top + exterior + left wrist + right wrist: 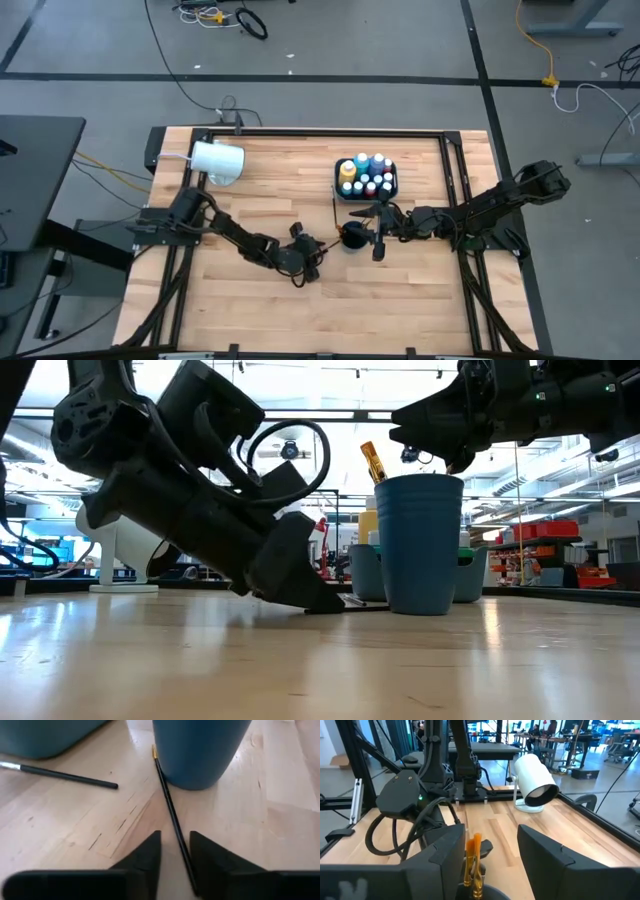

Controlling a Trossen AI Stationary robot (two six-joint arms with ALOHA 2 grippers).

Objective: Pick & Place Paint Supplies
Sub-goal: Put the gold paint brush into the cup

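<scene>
A blue cup (352, 238) stands upright near the table's middle, with orange-tipped brushes (472, 855) standing in it. A thin dark brush (172, 815) lies flat on the table, its gold end at the cup's base (192, 770). My left gripper (175, 857) sits low over the table, open, one finger on each side of that brush's handle. A second brush (65, 774) lies beside the tray. My right gripper (490, 832) hovers open just above the cup (420, 545), its fingers on either side of the standing brushes and clear of them. My left gripper straddles the lying brush's handle (184, 855), slanting down from the table's left, with its fingers along the brush. The handle runs close along one finger's inner side (200, 860); I cannot tell whether they touch. The brush lies flat on the table.
A dark tray of small paint bottles (366, 178) stands just beyond the cup toward the far edge. A large white lamp stands on its base at the far left. Bare wood lies along the near half of the table.
</scene>
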